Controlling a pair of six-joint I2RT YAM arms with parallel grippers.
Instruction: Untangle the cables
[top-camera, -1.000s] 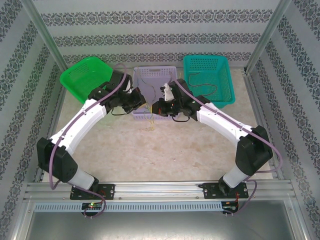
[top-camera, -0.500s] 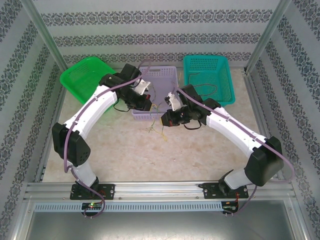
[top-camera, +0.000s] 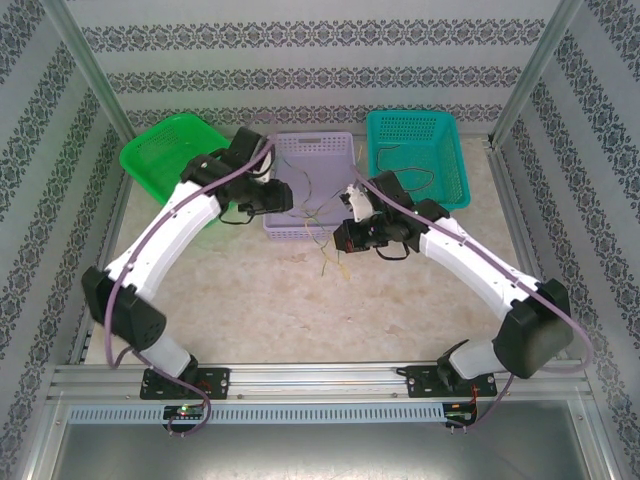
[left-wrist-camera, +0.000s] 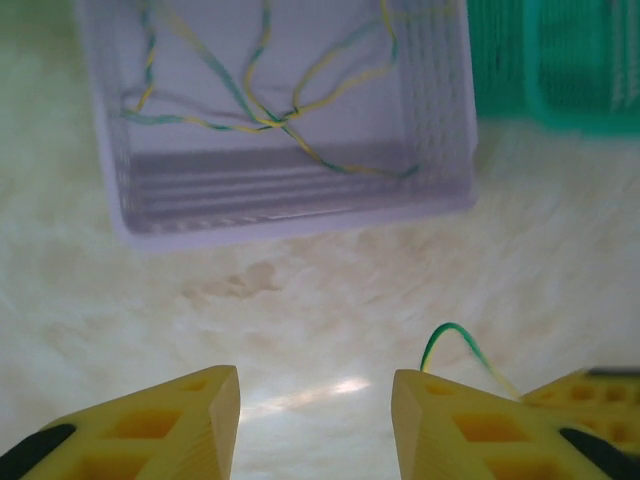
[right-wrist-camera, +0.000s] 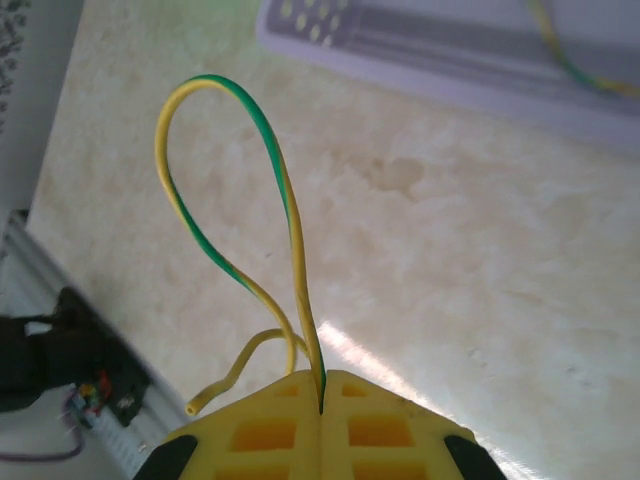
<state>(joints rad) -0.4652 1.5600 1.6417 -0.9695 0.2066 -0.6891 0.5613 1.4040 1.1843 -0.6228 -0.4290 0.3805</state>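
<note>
My right gripper (right-wrist-camera: 322, 385) is shut on a green-and-yellow cable (right-wrist-camera: 225, 170). The cable loops up from the closed fingers, and its free yellow end curls out to the left. From the top it shows as a thin strand (top-camera: 327, 256) hanging under the right gripper (top-camera: 341, 240), just in front of the purple basket (top-camera: 335, 141). More green-yellow cables (left-wrist-camera: 272, 118) lie tangled in that basket. My left gripper (left-wrist-camera: 315, 385) is open over bare table, with nothing between its fingers. Seen from the top, the left gripper (top-camera: 284, 196) is at the basket's front left corner.
A green basket (top-camera: 160, 152) sits tilted at the back left. A teal basket (top-camera: 452, 150) at the back right holds a dark cable (top-camera: 408, 166). In the left wrist view, the held cable's loop (left-wrist-camera: 452, 338) and the right gripper's finger (left-wrist-camera: 585, 395) sit low right.
The two grippers have drawn apart. The left one swung back left toward the basket's corner. The right one moved right and nearer, carrying the green-yellow cable out in front of the basket.
</note>
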